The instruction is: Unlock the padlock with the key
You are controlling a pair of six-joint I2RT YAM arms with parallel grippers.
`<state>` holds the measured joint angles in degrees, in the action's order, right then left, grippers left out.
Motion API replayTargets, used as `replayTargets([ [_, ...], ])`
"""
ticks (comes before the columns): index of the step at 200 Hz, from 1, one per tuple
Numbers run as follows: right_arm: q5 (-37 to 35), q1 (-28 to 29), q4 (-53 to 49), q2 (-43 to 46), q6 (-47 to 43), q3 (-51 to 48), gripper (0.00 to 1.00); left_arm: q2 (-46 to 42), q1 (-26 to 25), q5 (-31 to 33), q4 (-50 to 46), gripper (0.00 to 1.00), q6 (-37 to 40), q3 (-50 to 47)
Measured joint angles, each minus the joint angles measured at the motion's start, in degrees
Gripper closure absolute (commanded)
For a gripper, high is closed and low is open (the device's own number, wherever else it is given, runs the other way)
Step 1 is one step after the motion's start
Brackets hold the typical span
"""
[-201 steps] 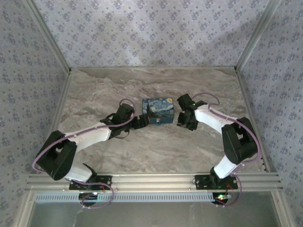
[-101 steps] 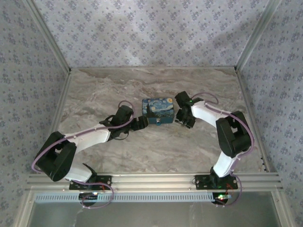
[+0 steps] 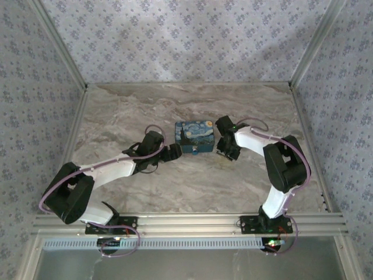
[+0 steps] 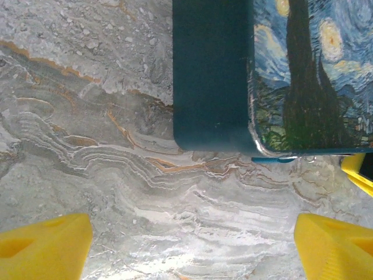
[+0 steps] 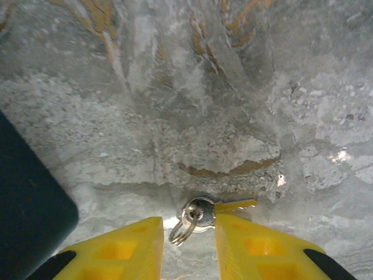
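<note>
The tiny silvery metal padlock (image 3: pixel 194 151) is made out as a pale speck on the near face of the blue-and-yellow swirl-painted rectangular tin (image 3: pixel 195 134); its state cannot be told. The small silvery ringed key (image 5: pixel 200 212) is seen flat on the grey marbled tabletop (image 5: pixel 233 87) just right of the tin. It is straddled by the right gripper (image 5: pixel 188 233), jaws narrowly apart. The left gripper (image 4: pixel 189 245), jaws spread wide, is placed at the tin's left. Nothing is judged done: gripping, inserting and turning remain. The key is resolved in the right wrist view, the overall layout from overhead.

Even, soft overhead light, mild shadows. Glare patches on the marble surface (image 4: pixel 175 233) in wrist views; close-ups slightly soft.
</note>
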<state>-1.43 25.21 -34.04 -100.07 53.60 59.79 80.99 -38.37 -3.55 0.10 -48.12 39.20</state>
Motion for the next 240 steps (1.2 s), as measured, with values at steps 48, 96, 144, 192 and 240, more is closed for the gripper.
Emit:
replayTargets([
  [48,0.66,-0.42,1.88,0.92,0.85,-1.11,0.92,-0.35,0.0,0.2,0.0,0.11,-0.22,-1.14],
  [96,1.64,-1.27,3.61,1.97,1.01,-2.36,1.0,-0.76,0.0,0.2,0.09,0.11,-0.63,-1.29],
  [144,1.31,-2.64,4.09,9.92,-2.69,-6.03,1.0,-2.54,0.0,0.39,-0.09,0.11,-0.61,-1.29],
  [192,5.09,-5.53,5.9,27.41,-10.23,-6.27,1.0,-6.01,0.02,0.13,-1.9,0.11,0.33,1.16],
  [240,17.14,-9.51,6.34,32.48,-15.54,-1.68,1.0,-7.85,0.66,-5.53,0.35,0.11,3.17,7.93],
])
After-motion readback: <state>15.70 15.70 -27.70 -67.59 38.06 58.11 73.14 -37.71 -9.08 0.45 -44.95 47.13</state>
